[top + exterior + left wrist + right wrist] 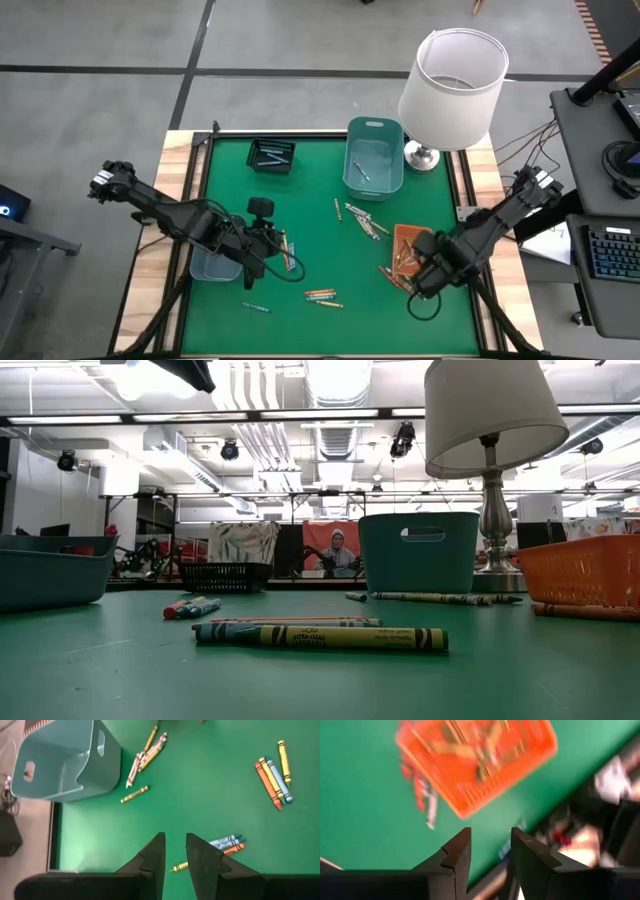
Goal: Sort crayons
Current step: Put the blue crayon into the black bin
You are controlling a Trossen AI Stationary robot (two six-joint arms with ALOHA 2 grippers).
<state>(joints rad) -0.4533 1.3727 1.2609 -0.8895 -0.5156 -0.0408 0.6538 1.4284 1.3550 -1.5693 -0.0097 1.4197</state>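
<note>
The green table (320,210) lies under ceiling lights, a lamp (452,78) at its far right. The orange tray (405,252) is half hidden by the right gripper (428,280), jaws parted, empty. The left gripper (262,243) hovers slightly parted over loose crayons (322,295).

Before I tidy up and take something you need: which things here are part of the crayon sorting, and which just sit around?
Part of the job:
crayons
teal bin
orange tray
black basket
blue tray

Just sitting around:
lamp
keyboard
</note>
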